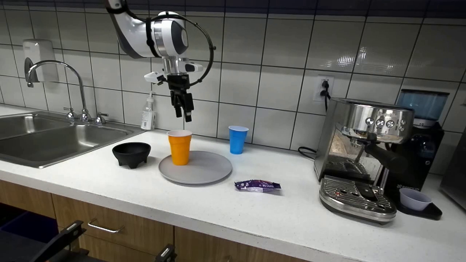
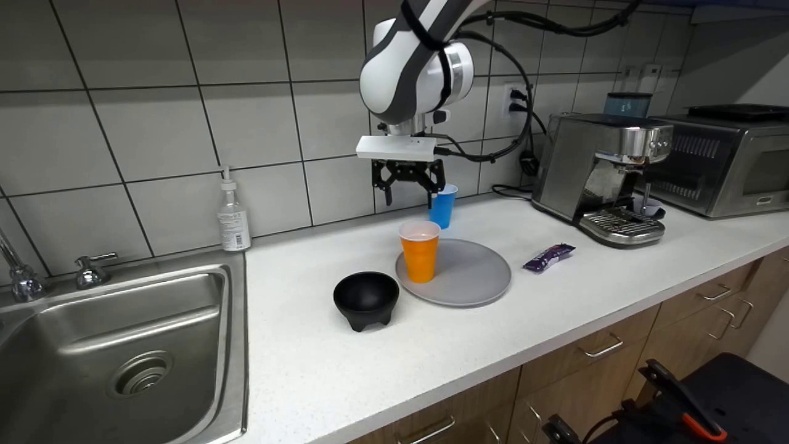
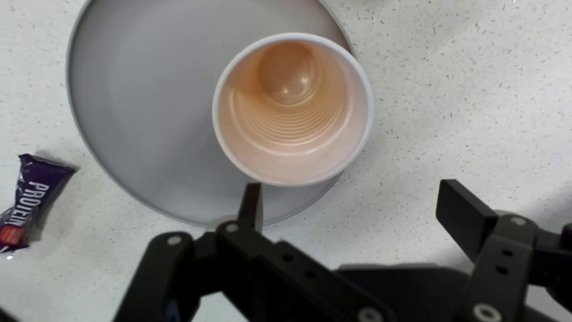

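My gripper (image 1: 183,115) is open and empty, pointing down. It hangs above and near the orange cup (image 1: 180,149), not touching it. In an exterior view the gripper (image 2: 409,202) shows its two fingers spread apart. The orange cup (image 2: 420,256) stands upright on the grey plate (image 2: 474,274), towards one side. In the wrist view the cup (image 3: 292,116) is empty and lies beyond the fingers (image 3: 351,192), nearer the left one. The plate (image 3: 138,89) is partly cut off there. A purple protein bar wrapper (image 3: 33,201) lies beside the plate.
A black footed bowl (image 1: 131,154) and a blue cup (image 1: 237,141) stand near the plate. A steel sink (image 2: 237,345) and a soap bottle (image 2: 234,219) are at one side. An espresso machine (image 1: 364,123) stands at the other. A tiled wall (image 1: 240,87) rises behind.
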{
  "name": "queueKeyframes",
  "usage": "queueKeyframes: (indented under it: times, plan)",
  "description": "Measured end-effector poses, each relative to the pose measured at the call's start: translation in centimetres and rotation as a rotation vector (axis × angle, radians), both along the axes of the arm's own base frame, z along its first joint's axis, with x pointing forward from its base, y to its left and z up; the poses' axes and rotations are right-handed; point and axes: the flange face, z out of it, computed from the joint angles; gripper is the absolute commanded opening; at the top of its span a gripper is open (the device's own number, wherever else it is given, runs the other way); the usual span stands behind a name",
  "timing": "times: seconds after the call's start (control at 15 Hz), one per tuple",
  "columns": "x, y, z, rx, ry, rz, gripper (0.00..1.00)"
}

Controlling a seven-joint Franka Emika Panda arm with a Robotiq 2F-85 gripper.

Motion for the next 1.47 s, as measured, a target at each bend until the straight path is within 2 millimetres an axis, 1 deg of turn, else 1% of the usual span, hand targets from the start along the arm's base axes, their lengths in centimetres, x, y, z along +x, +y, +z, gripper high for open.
queueKeyframes:
  times: [0.2,0.4,0.87,1.13,1.47]
  plan:
    - [0.2,-1.1,0.8,-0.005,-0.013,-0.017,1.00]
    - [0.5,-2.7,1.1,-0.011,-0.021,-0.042,1.00]
    - [1.3,-8.6,1.7,-0.031,-0.036,-0.133,1.00]
    - [2.1,-11.2,1.5,-0.041,-0.042,-0.174,1.00]
    - [3.6,-14.2,0.2,-0.042,-0.044,-0.231,1.00]
